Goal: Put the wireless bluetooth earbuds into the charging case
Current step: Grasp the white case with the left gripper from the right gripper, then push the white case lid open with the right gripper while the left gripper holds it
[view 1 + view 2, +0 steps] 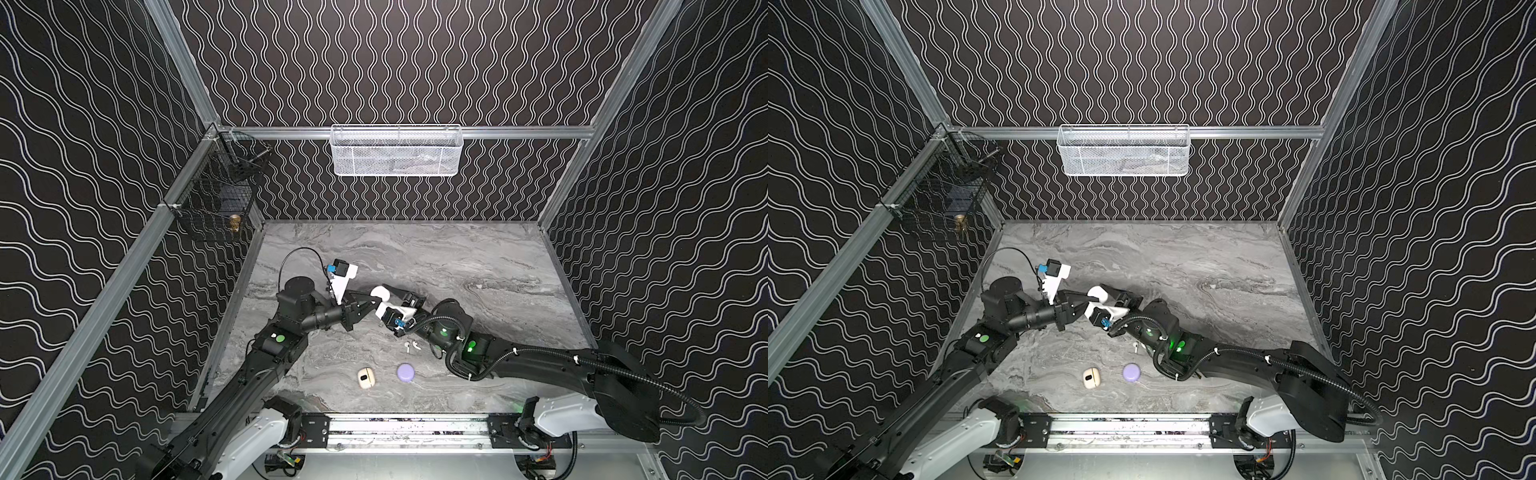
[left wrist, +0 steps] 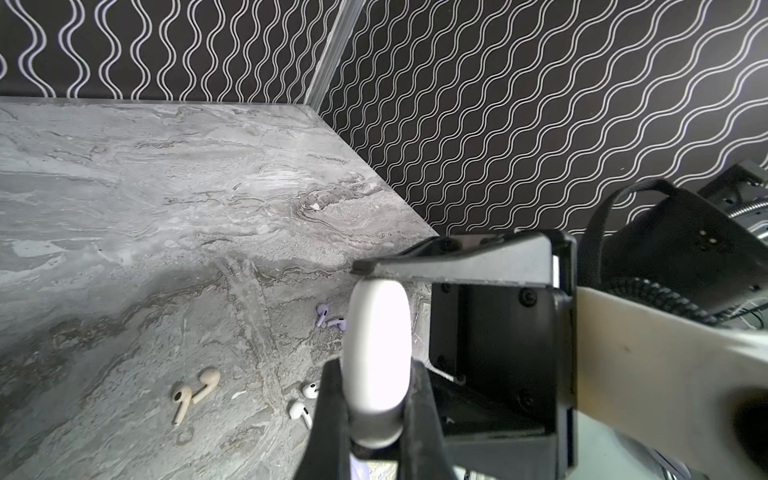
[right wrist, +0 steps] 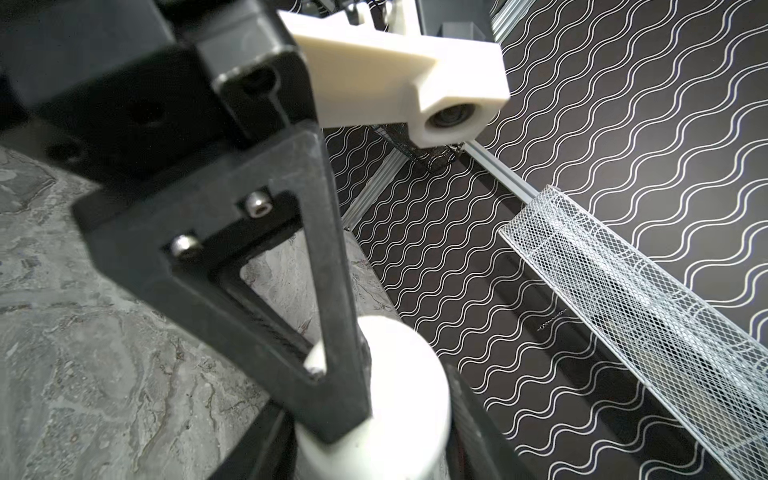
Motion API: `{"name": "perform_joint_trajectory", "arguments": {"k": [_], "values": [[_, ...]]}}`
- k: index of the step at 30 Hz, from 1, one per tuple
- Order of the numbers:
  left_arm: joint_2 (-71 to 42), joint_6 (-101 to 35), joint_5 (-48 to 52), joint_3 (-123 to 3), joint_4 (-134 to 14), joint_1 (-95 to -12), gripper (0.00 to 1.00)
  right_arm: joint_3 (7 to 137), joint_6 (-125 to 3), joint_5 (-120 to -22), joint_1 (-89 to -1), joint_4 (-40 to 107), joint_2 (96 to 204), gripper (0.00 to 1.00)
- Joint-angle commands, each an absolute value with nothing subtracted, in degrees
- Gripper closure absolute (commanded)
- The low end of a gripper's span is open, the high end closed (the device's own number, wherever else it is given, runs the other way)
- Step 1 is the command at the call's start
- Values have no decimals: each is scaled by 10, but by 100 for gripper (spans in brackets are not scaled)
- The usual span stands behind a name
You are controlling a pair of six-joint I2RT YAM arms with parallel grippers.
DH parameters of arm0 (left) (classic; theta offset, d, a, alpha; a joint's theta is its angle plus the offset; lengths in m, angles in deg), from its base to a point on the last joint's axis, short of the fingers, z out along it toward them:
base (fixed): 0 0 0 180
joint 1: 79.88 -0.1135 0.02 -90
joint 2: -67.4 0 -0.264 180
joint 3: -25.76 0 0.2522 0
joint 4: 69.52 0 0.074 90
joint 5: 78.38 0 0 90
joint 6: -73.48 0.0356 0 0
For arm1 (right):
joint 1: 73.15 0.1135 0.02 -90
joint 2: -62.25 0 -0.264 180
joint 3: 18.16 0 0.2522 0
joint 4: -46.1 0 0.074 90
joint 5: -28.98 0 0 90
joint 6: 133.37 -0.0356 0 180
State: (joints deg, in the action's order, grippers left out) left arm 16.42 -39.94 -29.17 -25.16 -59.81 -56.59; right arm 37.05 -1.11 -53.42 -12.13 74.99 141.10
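Closest to the left wrist lens, the left gripper [image 2: 374,365] is clamped on the white charging case [image 2: 376,324]. Its two black fingers [image 2: 328,415] press the case's sides and hold it above the marble table [image 2: 166,187].

From the opposite side the right gripper [image 3: 365,390] meets the same case. One of its fingers lies along the case's far end, and the case sits between its jaws. Whether those jaws press the case or stand just off it cannot be told.

In both top views the two grippers meet left of the table's middle.

On the table under them lie the earbuds, none in a case:
- The white earbuds [image 2: 303,401] lie close together. In a top view they show just near of the right gripper, beside the right arm [image 1: 410,345].
- The beige earbuds [image 2: 193,395] lie touching each other.
- The lilac earbuds [image 2: 328,318] lie beyond the held case.

Nearer the front edge, well apart from the grippers, the beige case [image 1: 365,378] lies to the left and the round lilac case [image 1: 405,372] to its right, with a gap between them.

A white mesh basket [image 1: 395,151] hangs on the far wall. A black wire basket [image 1: 216,203] hangs on the left wall.
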Motion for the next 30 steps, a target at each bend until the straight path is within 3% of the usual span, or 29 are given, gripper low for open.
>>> {"name": "perform_joint_trajectory", "arguments": {"k": [1,5,9,13,18,30], "values": [[162,-375,-267,-236,-645,-565,100,360,-29,-566,-120,788,1390,21],[165,-311,-223,-228,-650,-565,100,324,-61,-559,-121,781,1344,13],[178,-206,-220,-197,-678,-565,100,254,-96,-578,-128,811,1272,11],[188,-144,-213,-193,-638,-565,100,206,-156,-637,-166,810,1204,22],[198,-153,-287,-163,-689,-565,100,184,-211,-721,-198,827,1188,36],[244,-165,-363,-137,-726,-565,100,248,-235,-771,-198,841,1294,39]]}}
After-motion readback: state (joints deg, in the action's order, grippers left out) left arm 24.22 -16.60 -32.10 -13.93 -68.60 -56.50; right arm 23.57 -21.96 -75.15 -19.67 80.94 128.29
